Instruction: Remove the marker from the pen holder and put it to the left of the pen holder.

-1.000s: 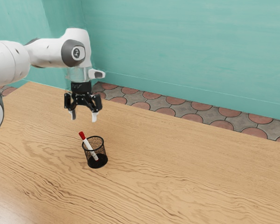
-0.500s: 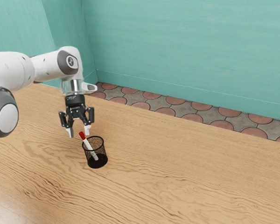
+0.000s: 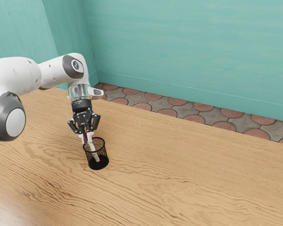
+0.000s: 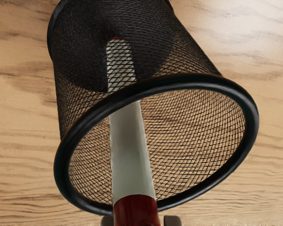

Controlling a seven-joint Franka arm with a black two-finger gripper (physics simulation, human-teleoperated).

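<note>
White marker with a red cap is pinched at the cap by the fingers, set narrow around it, so the grasp can be judged made. Beyond the cap, the barrel is leaned inside the round black mesh pen holder; removal is not yet achieved. On the wooden counter farther out, the lift, the carry to the holder's left and the release are left to be done.
</note>
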